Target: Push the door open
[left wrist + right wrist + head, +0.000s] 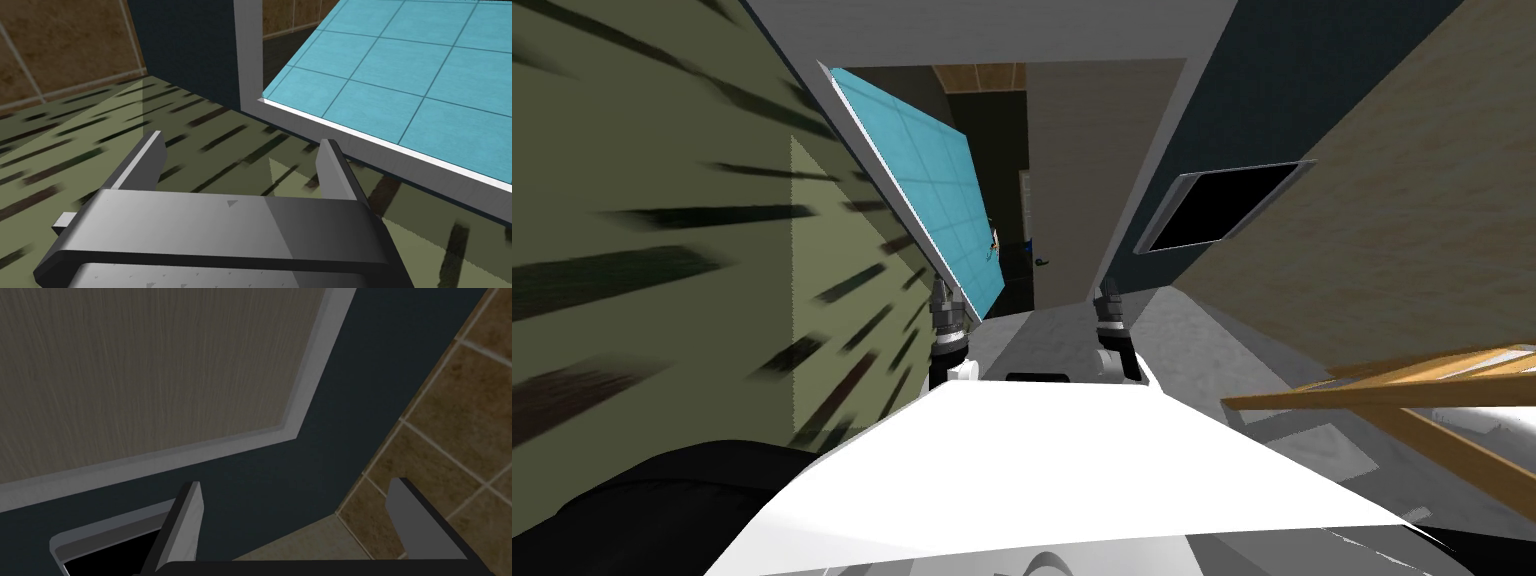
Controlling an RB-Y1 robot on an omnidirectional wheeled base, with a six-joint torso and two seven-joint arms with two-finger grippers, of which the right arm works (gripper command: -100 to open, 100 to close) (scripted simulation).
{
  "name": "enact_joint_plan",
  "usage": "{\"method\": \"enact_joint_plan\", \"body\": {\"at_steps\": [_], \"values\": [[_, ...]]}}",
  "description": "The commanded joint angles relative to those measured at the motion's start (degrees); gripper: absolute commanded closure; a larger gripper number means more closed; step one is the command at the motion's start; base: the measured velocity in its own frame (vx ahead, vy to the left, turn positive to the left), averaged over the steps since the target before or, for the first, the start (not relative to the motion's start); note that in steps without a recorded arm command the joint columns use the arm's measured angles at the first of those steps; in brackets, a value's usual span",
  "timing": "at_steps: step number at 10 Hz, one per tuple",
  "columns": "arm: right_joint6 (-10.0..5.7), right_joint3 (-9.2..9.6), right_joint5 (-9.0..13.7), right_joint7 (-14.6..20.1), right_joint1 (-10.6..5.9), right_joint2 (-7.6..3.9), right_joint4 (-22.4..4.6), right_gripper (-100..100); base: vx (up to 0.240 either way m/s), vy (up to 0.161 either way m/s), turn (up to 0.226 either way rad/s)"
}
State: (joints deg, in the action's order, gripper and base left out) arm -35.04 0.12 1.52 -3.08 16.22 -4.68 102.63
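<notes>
Now your left claw point(241, 142) is hanging wide open just beside the blue door point(400, 85), nearer than your equally wide right claw point(296, 488).

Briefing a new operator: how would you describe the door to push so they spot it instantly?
Find the olive, dark-streaked wall on the robot's left. At its far end, just beyond the left gripper, the door stands angled open. It is the only turquoise panel, gridded like tiles, edged pale grey.
</notes>
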Motion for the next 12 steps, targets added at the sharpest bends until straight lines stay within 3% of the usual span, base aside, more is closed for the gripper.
{"method": "enact_joint_plan", "body": {"at_steps": [1,12], "values": [[-0.61,-0.08,0.7,-0.1,-0.92,-0.35,-2.5,-100,0.095,-0.018,0.090],[-3.31,0.27,4.8,-1.9,-7.16,-1.04,-18.8,-100,0.098,-0.017,0.078]]}}
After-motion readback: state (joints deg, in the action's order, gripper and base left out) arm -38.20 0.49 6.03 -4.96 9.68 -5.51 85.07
